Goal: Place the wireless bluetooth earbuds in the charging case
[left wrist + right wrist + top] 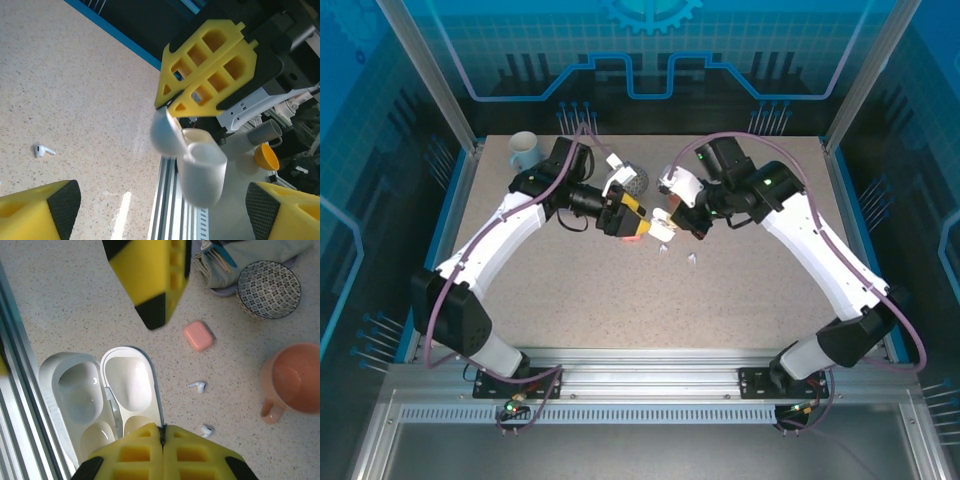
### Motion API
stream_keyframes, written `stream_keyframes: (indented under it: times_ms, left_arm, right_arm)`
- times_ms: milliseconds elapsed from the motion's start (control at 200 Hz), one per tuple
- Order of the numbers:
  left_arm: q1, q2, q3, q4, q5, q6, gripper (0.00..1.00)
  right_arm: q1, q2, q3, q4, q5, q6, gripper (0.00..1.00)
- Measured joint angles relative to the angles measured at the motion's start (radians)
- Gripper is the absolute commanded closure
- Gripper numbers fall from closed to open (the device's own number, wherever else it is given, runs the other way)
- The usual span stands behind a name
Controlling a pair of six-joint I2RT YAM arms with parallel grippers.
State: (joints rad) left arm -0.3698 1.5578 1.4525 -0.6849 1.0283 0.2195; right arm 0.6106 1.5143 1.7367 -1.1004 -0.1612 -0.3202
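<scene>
The right end effector [162,432], its yellow lattice fingers pressed together, pinched the lid's edge of the charging case [75,390]. The case was a glossy white pebble, hinged open, with smooth moulded hollows in both halves, held above the speckled matte counter [60,300]. The left end effector [163,205] stood spread wide to either side of the case, its black textured pads [62,207] facing inward and gripping nothing. Two tiny white earbuds [198,386] [206,430] with short stems lay on the counter, apart from each other and from the case. A rounded salmon-pink case [198,335] lay shut near them. Farther off stood a patterned bowl [269,289] and a salmon mug [292,385]. From above, the held case hung over the counter's middle, well clear of its edges, with bare surface around the earbuds.
</scene>
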Motion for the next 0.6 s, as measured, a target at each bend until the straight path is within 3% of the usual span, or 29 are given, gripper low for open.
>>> stream_keyframes:
  times_ms: [240,600]
  left_arm:
    - [-0.021,0.016,0.000,-0.023,0.010,0.019,0.32]
    - [-0.021,0.024,-0.002,-0.039,0.017,0.031,0.42]
  right_arm:
    - [0.033,0.072,0.045,-0.015,0.028,-0.015,1.00]
    - [0.037,0.089,0.057,-0.029,0.045,-0.023,1.00]
